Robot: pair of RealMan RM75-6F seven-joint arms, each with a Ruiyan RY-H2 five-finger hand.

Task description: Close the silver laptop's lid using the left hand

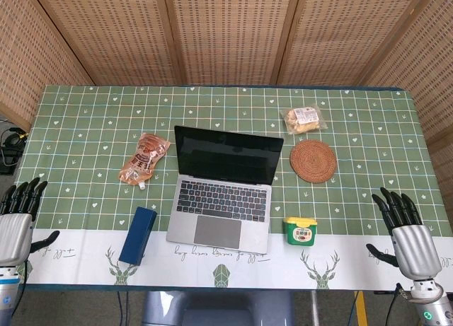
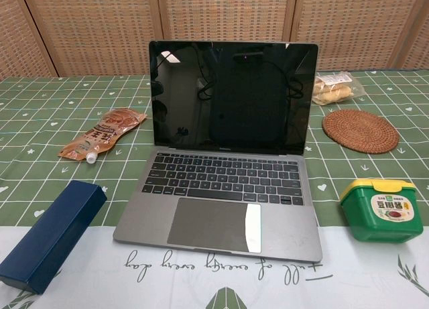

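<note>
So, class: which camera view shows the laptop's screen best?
The chest view: the laptop screen faces that camera, large, dark and upright. The head view looks down from above, so the same screen appears small and foreshortened behind the keyboard.

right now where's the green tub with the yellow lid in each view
Head view: the green tub sits lower right of centre, just right of the laptop's front corner.
Chest view: the tub is at right, near the front.
Shared landmark: the round woven coaster lies behind it in both.
</note>
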